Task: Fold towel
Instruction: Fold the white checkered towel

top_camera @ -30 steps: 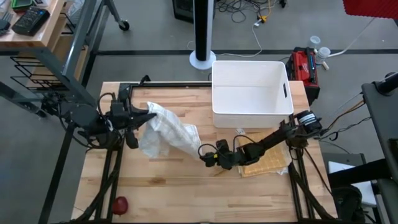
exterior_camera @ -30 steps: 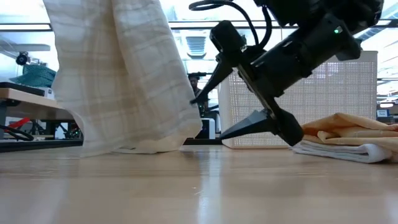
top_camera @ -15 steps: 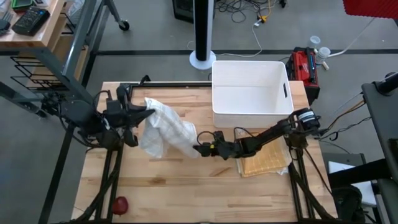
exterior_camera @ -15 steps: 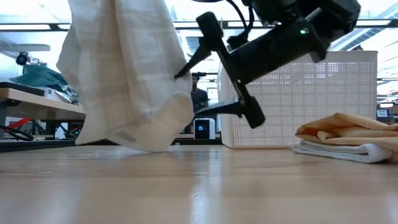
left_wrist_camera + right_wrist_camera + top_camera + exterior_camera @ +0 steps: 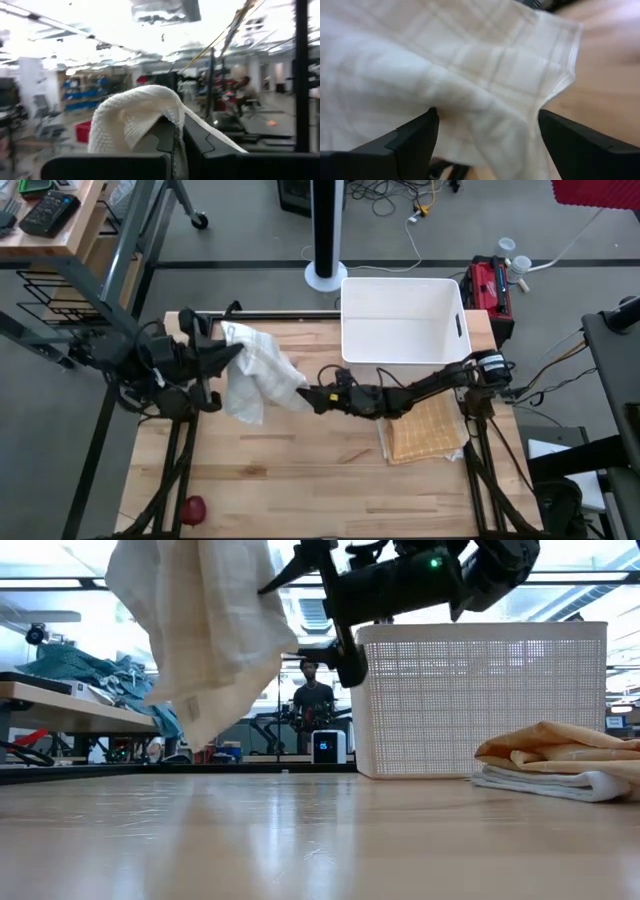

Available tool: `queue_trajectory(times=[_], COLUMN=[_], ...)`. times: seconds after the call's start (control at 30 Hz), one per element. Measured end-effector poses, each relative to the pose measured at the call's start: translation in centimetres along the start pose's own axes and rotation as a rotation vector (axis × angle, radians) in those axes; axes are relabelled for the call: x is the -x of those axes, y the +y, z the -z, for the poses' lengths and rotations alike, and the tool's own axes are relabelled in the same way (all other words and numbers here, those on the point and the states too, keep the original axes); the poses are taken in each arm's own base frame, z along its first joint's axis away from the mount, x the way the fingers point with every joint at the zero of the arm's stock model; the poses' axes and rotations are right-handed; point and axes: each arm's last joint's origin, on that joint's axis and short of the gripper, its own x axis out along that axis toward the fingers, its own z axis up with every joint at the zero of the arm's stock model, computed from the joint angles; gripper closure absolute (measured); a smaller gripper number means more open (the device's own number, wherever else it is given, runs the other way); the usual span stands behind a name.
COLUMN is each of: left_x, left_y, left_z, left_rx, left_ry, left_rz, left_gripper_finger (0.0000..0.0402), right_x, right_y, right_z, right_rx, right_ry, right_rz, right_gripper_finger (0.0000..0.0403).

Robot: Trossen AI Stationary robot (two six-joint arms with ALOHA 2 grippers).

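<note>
The white towel hangs clear of the bench, pinched at its top corner by the left tool, whose fingers are clamped tight on the cloth. From there it droops down and slants toward the right arm, so its long axis runs from that raised corner to a loose lower corner near the bench's middle. In the low view the towel dangles with its bottom edge above the wood. The right tool reaches across at that lower corner with its fingers spread wide on either side of the fabric, not closed on it. Behind stands a white basket, and a folded yellow cloth lies just beside it.
</note>
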Motion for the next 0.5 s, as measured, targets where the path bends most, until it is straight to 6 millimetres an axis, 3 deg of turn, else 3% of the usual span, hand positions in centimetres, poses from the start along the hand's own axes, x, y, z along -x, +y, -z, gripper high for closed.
queue_trajectory(times=[0.27,0.5], left_x=[-0.55,-0.38], left_y=[-0.77,-0.47], left_z=[0.32,-0.09], left_rx=[0.002,0.006], left_ry=[-0.013,-0.037], left_rz=[0.035,0.026], left_gripper_finger=[0.0400,0.0400], right_x=[-0.63,-0.39], right_y=[1.02,1.13], right_z=[-1.09,-0.47], right_rx=[0.068,0.235], right_ry=[-0.037,-0.016], right_rz=[-0.060,-0.053], right_gripper_finger=[0.0109,0.0238])
